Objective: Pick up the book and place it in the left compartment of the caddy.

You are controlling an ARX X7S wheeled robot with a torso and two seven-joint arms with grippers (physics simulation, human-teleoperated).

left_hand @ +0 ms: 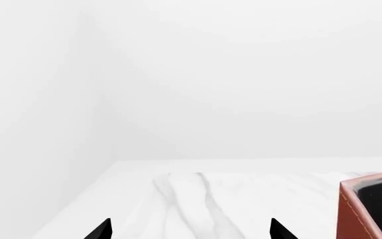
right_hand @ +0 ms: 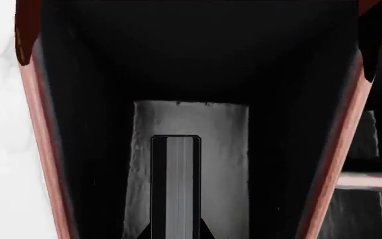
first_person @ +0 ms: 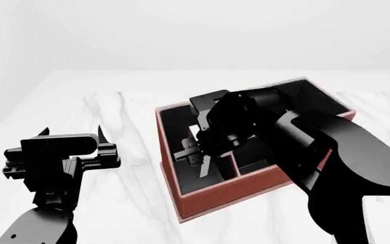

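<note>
Right gripper (right_hand: 175,234) holds unlabelled book (right_hand: 175,189) inside left compartment (right_hand: 98,164)

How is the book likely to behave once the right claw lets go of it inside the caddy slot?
The book looks thin and stiff, held edge-up over the left compartment, so it probably stays flat rather than flopping. Being narrow-edged, it may tip sideways against a wall of the caddy when the right claw opens. It seems light.

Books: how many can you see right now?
1. The book is on edge in the right gripper, down inside the caddy's left compartment. The right arm hides much of the caddy, so others could be unseen.
</note>
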